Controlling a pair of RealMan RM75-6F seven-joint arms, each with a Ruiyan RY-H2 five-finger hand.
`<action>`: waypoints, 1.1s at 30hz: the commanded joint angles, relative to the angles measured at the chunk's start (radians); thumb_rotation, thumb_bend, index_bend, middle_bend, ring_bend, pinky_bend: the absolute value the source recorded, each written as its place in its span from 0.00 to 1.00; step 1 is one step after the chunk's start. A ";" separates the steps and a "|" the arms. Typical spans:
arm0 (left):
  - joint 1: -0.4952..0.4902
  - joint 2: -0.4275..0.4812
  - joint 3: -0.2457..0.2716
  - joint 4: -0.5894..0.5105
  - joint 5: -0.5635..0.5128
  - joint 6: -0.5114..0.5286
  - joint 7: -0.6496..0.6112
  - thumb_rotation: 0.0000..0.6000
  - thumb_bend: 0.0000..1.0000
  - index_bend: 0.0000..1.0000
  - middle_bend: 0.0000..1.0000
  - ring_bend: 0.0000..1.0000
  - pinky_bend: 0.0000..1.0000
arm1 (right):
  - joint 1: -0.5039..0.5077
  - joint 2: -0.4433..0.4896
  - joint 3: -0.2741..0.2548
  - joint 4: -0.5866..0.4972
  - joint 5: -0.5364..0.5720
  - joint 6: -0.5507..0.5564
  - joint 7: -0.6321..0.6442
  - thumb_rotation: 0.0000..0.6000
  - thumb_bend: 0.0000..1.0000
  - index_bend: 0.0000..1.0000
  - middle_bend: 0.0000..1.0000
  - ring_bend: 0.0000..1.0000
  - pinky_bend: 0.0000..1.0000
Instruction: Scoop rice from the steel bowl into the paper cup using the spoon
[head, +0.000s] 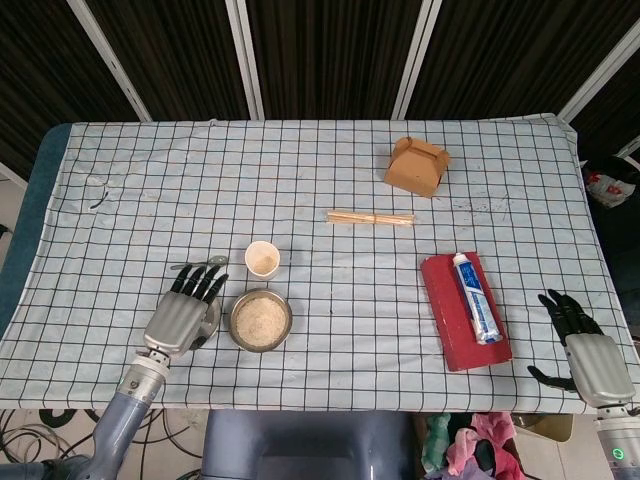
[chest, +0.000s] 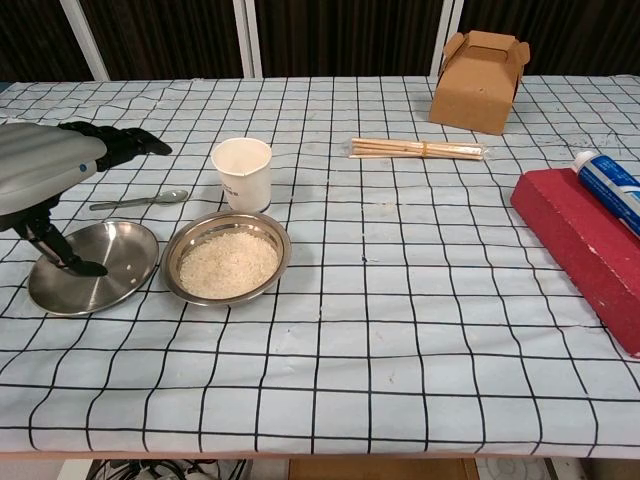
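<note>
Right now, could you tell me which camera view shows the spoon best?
The chest view: the spoon lies in full on the cloth beyond the left hand. In the head view, that hand's fingers cover small parts of it, leaving most showing.

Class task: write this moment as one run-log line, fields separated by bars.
left hand: over spoon, holding nothing | small metal spoon: on cloth | round steel bowl of rice: full | white paper cup: upright | right hand: idle

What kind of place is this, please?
Probably a robot test lab, not a kitchen: a table under a checked cloth, dark slatted wall panels, and loose cables on the floor.
</note>
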 joint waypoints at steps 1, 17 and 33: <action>0.000 0.001 0.001 0.000 -0.001 0.000 -0.001 1.00 0.01 0.00 0.00 0.00 0.00 | 0.000 0.000 -0.001 -0.001 0.000 -0.001 0.001 1.00 0.10 0.00 0.00 0.00 0.18; -0.012 0.004 -0.011 -0.004 -0.016 0.001 0.000 1.00 0.01 0.00 0.00 0.00 0.00 | -0.001 0.002 -0.003 -0.006 0.002 0.000 0.009 1.00 0.10 0.00 0.00 0.00 0.18; -0.108 0.036 -0.195 0.070 -0.246 -0.056 -0.003 1.00 0.02 0.00 0.00 0.00 0.00 | 0.000 0.004 0.000 -0.013 0.014 -0.004 0.022 1.00 0.11 0.00 0.00 0.00 0.18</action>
